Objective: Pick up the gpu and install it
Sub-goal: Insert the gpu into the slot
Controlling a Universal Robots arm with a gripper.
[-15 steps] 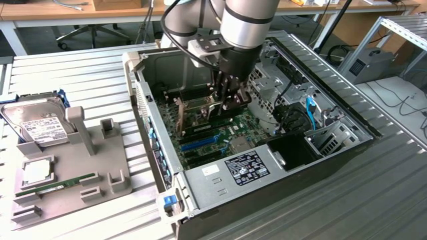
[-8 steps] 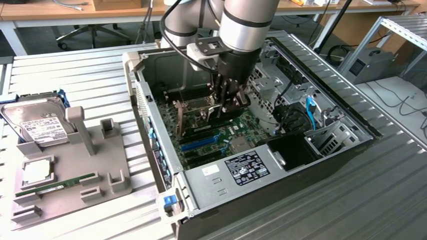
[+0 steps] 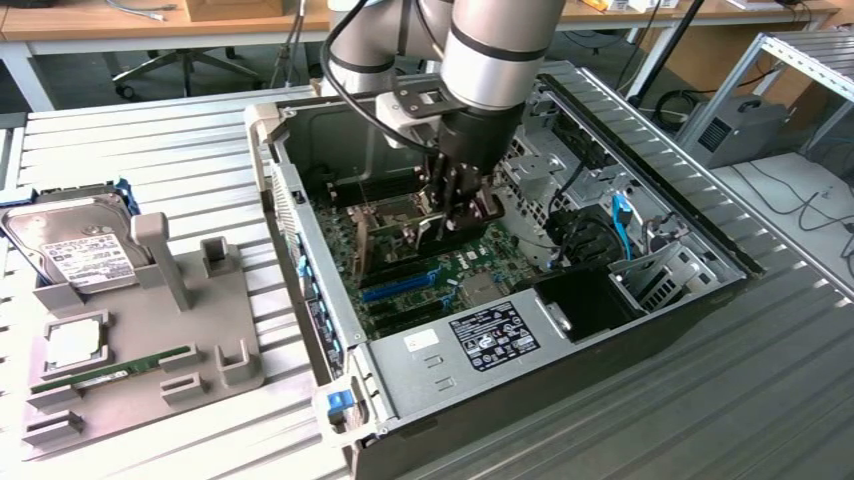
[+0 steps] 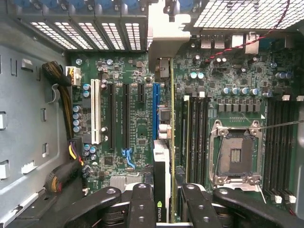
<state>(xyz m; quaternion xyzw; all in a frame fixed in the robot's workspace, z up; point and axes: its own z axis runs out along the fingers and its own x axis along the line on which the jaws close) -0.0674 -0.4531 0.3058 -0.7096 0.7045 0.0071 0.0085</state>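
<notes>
Gpu [image 4: 161, 166] is clamped edge-on in the end effector [image 4: 165, 202], inside the open computer case [image 3: 287, 200] just above the motherboard [image 4: 133, 118], alongside the blue slot [image 4: 155, 109], evidently aligned for seating; seating unconfirmed.

Of the gpu [image 4: 163, 166], edge-on, the near end is hidden by the pincer [image 4: 166, 202]; its fan face cannot be seen.

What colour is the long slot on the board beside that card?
Blue. The slot beside the gpu shows best in the wrist view.
</notes>
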